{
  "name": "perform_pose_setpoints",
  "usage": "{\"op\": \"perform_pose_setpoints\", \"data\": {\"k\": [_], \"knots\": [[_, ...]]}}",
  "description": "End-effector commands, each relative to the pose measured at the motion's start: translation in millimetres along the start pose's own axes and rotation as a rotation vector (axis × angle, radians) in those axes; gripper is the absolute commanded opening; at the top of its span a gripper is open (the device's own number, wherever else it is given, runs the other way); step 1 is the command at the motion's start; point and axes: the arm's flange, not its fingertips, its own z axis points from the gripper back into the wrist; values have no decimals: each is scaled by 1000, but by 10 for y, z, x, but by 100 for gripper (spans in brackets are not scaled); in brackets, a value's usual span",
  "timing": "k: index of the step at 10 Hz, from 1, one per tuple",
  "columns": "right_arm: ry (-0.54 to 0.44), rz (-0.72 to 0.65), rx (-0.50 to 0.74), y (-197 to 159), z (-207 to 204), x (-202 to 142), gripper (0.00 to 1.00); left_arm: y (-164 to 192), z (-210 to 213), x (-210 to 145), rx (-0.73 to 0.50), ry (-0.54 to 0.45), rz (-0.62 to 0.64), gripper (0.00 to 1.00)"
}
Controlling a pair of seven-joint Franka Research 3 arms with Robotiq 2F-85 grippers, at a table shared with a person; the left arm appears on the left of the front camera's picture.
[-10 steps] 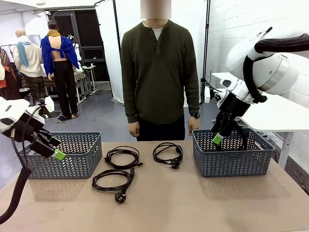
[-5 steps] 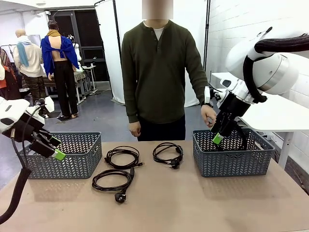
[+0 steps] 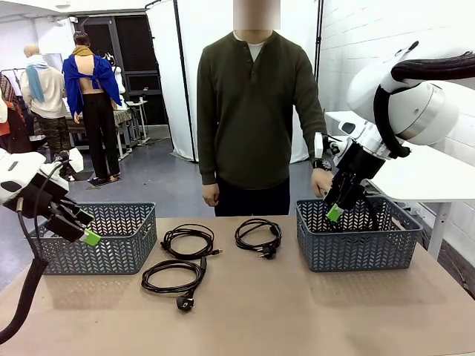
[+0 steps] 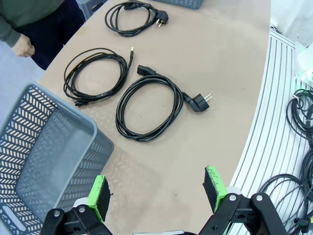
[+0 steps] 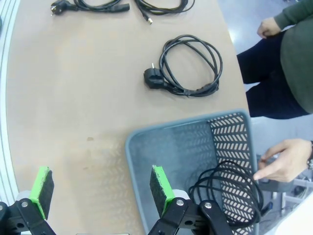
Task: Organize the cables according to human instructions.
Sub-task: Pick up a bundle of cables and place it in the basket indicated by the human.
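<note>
Three coiled black cables lie on the table between two baskets: one at the middle left (image 3: 187,239), one toward the right (image 3: 257,235), one nearer me (image 3: 174,278). The left wrist view shows them too, the nearest (image 4: 149,107), the middle (image 4: 95,73) and the far one (image 4: 134,17). Another cable (image 5: 227,193) lies inside the right basket (image 5: 186,128). My left gripper (image 3: 85,226) (image 4: 156,188) hangs open by the left basket (image 3: 96,237). Above the right basket (image 3: 356,236), my right gripper (image 3: 349,211) (image 5: 100,183) is open and holds nothing.
The person stands at the far side, one hand (image 3: 321,182) at the right basket's far rim; in the right wrist view that hand (image 5: 281,161) points a finger at the basket. The left basket (image 4: 44,156) looks empty. More cables (image 4: 293,181) lie off the table.
The person has stepped to the right and raised one hand to the right basket's far rim. Both arms and the cables have stayed still.
</note>
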Motion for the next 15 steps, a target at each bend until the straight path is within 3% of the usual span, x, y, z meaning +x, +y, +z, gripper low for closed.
{"op": "perform_pose_setpoints", "data": {"k": [1,15], "knots": [[-14,-7,-2,4,9,1,100,34,-10,-22,-18,-16,-12,100],[-14,-7,-2,4,9,1,100,34,-10,-22,-18,-16,-12,100]]}}
